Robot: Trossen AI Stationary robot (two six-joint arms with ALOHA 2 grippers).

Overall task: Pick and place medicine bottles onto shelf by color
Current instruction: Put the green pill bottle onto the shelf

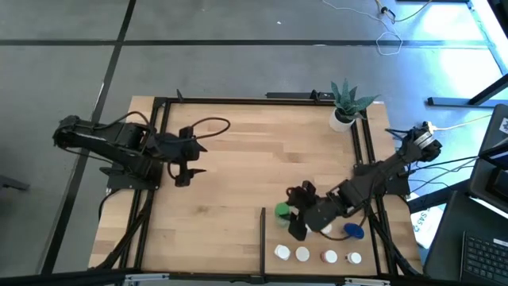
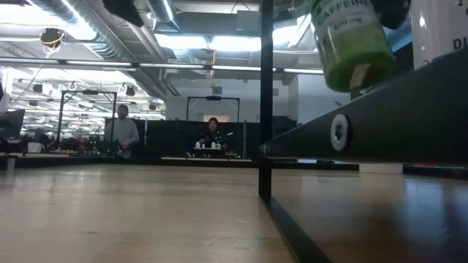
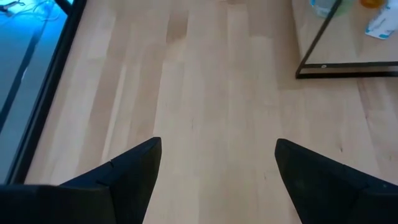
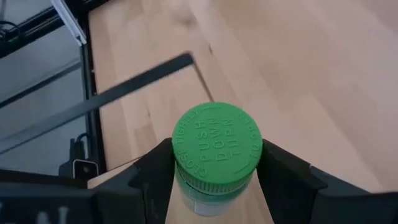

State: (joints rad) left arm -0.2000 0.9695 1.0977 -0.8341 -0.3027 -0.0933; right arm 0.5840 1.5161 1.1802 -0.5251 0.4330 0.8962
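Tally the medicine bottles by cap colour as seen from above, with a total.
Green-capped bottle, in the right pincer: 1
Blue-capped bottle: 1
White-capped bottles, two rows: 6
Total: 8
Left pincer waits open at the table's left.

The green cap [image 4: 216, 140] of the green bottle [image 2: 349, 44] has raised words on it. They say "PUSH DOWN & TURN" in the middle and "CLOSE TIGHTLY" around the rim. The bottle's label shows the word "CAFFEINE" in white letters.
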